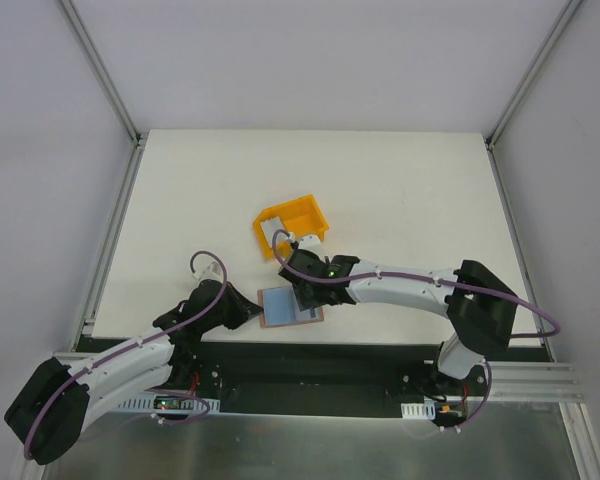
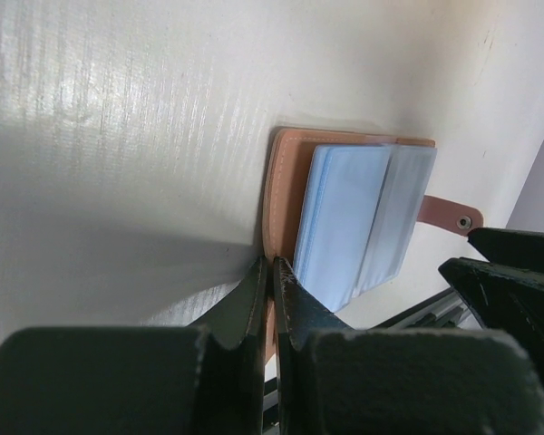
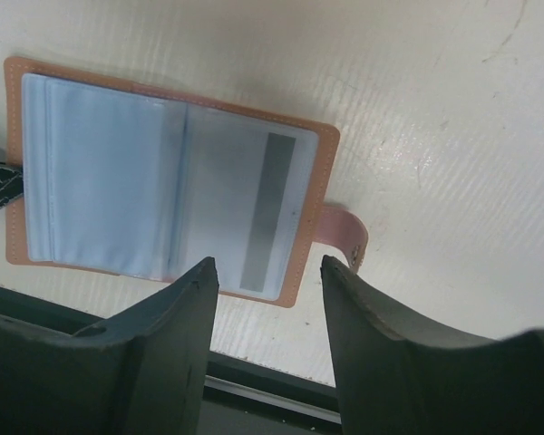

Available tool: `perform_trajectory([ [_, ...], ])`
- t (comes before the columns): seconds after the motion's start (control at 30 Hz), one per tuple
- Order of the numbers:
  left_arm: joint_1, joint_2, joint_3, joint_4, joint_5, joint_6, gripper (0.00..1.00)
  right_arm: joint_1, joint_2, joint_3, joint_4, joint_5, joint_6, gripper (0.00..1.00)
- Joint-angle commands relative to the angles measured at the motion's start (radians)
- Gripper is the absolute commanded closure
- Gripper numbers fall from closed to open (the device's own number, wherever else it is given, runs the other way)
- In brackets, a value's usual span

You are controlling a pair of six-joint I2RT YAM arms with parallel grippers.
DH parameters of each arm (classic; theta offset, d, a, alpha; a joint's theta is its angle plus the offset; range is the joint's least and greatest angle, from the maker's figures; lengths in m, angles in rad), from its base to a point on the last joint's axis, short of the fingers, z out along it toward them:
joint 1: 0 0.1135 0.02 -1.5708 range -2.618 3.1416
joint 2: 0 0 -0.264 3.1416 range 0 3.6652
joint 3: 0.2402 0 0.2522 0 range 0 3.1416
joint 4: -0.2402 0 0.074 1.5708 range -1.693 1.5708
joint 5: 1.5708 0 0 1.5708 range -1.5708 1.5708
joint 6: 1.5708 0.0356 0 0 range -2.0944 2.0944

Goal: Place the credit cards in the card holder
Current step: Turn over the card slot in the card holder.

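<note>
Card holder (image 1: 288, 305) lay open on the bench (image 1: 400, 190) near its front edge, clear sleeves up. Left end effector (image 2: 270, 267) was clenched on the holder's brown rim. Right end effector (image 3: 267, 267) hung over the holder, fingers spread, gripping nothing. One credit card (image 3: 254, 213) with a dark stripe sat in the sleeve beside the tab clasp (image 3: 344, 237). Yellow bin (image 1: 310, 212) stood just behind.

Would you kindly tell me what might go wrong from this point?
The left gripper pinches only the thin edge of the card holder; a tug may free it.
The holder lies by the near edge of the table and might slide off.
The open right gripper hangs close above the striped card and may snag it.
</note>
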Motion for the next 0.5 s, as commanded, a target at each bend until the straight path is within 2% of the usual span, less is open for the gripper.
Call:
perform_trajectory([
  [0.0, -0.009, 0.015, -0.009, -0.017, -0.034, -0.035, 1.00, -0.038, -0.045, -0.024, 0.081, -0.094, -0.013, 0.49],
  [0.27, -0.009, 0.021, -0.032, -0.005, -0.090, -0.150, 1.00, -0.109, -0.045, -0.065, 0.106, -0.162, -0.022, 0.53],
  [0.47, -0.009, 0.055, -0.017, 0.020, -0.097, -0.161, 1.00, -0.160, -0.066, -0.144, 0.103, -0.159, -0.031, 0.57],
])
